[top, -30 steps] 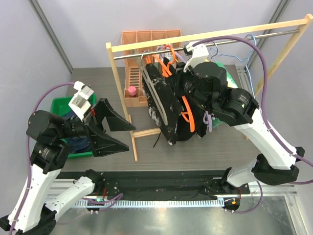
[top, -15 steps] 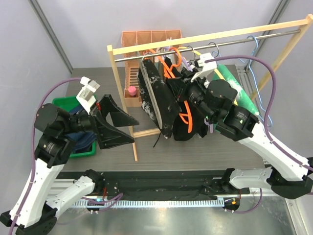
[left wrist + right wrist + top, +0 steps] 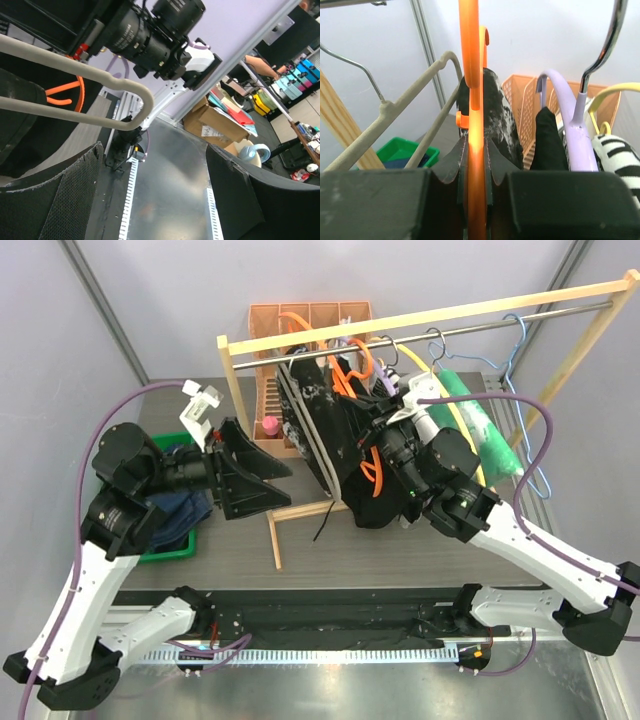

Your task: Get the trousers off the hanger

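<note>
The black, white-speckled trousers (image 3: 312,425) hang over an orange hanger (image 3: 372,472) on the rack's rail (image 3: 480,328). My right gripper (image 3: 378,452) is shut on that hanger. In the right wrist view the orange hanger (image 3: 470,100) runs straight up between the closed jaws of that gripper (image 3: 475,172), with the speckled trousers (image 3: 499,112) just behind. Navy trousers (image 3: 190,510) lie in the green bin (image 3: 168,550). My left gripper (image 3: 258,476) stands open left of the rack post, holding nothing. In its own view that gripper (image 3: 160,200) gapes wide below a beige hanger (image 3: 100,80).
The wooden rack frame (image 3: 245,390) stands between the two arms. A purple hanger (image 3: 572,135) with a black garment (image 3: 547,137), a striped cloth (image 3: 620,160) and green cloth (image 3: 480,420) hang to the right. An orange basket (image 3: 310,315) stands behind.
My right gripper has stayed closed on the orange hanger and turned, and the hanging clothes swung left. My left gripper moved up and right toward the rack, still open.
</note>
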`<state>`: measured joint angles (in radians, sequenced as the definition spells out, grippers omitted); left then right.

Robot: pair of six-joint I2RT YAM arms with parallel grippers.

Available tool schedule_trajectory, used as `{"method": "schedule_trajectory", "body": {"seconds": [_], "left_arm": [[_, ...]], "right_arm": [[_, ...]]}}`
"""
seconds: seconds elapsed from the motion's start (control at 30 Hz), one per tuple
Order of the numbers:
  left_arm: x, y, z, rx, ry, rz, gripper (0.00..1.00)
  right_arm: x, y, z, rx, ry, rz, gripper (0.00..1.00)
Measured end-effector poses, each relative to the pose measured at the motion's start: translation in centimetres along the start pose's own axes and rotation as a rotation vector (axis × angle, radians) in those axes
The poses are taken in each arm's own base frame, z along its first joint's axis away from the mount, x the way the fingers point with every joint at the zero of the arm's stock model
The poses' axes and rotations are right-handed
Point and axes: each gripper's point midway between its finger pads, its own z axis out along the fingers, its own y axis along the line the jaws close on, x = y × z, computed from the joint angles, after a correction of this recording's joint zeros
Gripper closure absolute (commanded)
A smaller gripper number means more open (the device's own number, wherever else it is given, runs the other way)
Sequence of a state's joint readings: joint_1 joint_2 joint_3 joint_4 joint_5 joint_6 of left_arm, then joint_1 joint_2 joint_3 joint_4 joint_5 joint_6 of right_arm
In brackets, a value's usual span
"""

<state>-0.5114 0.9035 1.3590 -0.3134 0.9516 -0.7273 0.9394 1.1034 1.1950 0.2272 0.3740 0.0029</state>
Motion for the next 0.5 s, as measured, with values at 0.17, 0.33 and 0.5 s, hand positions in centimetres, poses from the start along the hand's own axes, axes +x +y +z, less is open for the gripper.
{"method": "schedule_trajectory", "body": {"seconds": [0.17, 0.33, 0.5], "left_arm": [[-0.4, 1.5, 0.6, -0.039, 0.008, 0.012, 0.17], [-0.6, 3.3, 1.2, -0.086, 0.022, 0.021, 0.17], [-0.4, 4.4, 1.5, -0.105, 0.038, 0.041, 0.17]], "right_arm": [[-0.1, 0.2, 0.2, -0.020, -0.070, -0.047, 0.99], [-0.1, 0.4, 0.9, -0.031, -0.133, -0.092, 0.99], [0.1, 0.6, 1.4, -0.033, -0.200, -0.120, 0.99]]}}
